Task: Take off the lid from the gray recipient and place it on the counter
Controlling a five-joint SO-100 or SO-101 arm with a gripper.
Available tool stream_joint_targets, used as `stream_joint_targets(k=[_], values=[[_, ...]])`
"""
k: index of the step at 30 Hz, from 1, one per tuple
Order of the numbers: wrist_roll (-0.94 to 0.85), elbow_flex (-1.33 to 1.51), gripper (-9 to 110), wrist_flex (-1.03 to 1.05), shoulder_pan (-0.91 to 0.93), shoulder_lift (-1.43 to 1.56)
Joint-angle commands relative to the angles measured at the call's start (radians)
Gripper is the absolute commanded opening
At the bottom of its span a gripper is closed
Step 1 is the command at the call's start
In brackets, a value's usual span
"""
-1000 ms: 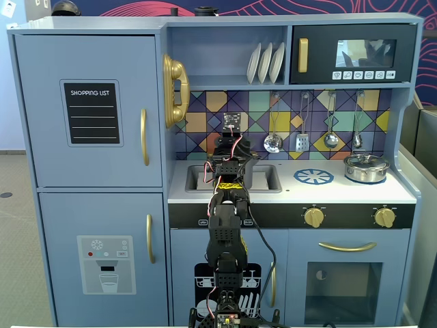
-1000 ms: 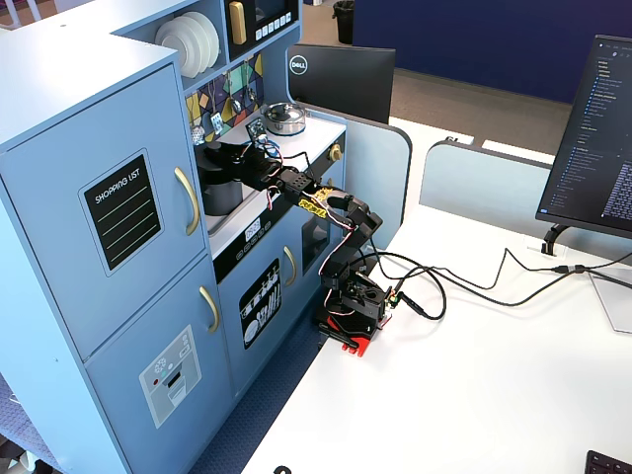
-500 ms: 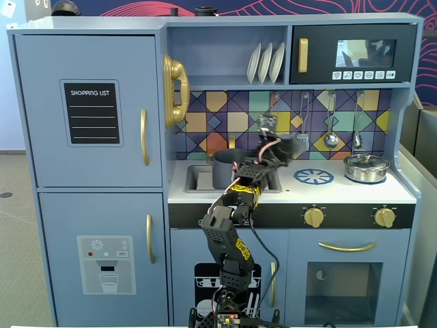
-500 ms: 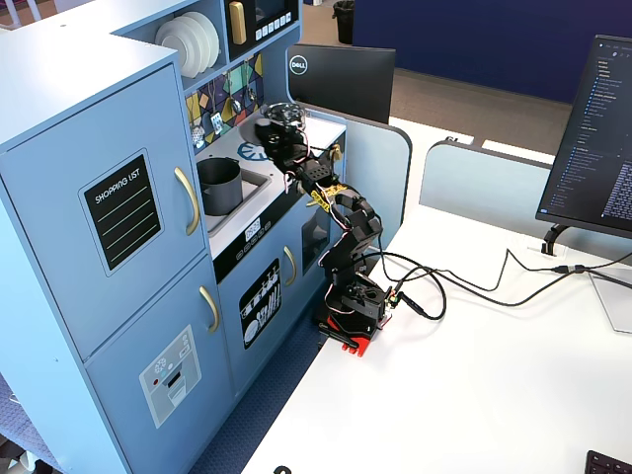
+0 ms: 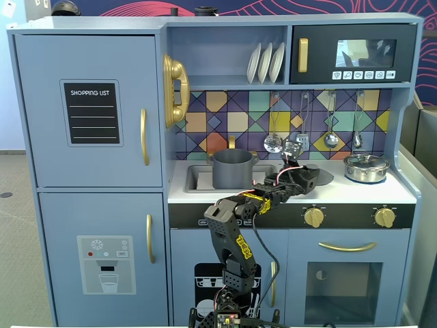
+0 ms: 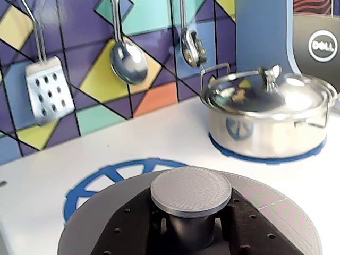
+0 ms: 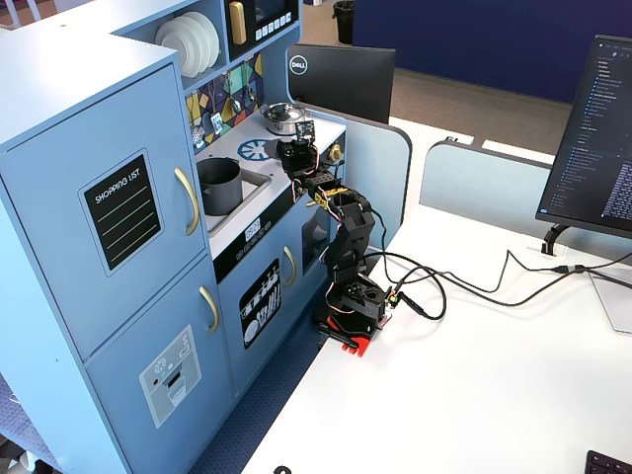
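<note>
Lying flat, knob up, the lid (image 6: pixel 255 204) sits in the gripper (image 6: pixel 191 226).

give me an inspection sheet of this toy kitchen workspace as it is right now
Surface: white flat counter, printed blue burner ring.
Job's things: matte dark gray pot open, standing in the sink; flat round dark gray lid over the burner.
Clutter: shiny silver lidded pot; hanging utensils.
Tool: tool shut on the lid's knob.
Cables: black leads across the white desk.
Surroundings: dark monitor beside the kitchen.
</note>
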Motion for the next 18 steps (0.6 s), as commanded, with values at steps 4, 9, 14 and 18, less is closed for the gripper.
stream_joint_targets(k=[4, 9, 14, 18], values=[[-0.017, -0.008, 0, -0.064, -0.005, -0.043], [-0.026, 0.003, 0, -0.092, -0.017, -0.078], [-0.044, 0.003, 0, -0.121, -0.029, -0.123], [-0.052, -0.009, 0, -0.129, -0.041, -0.147]])
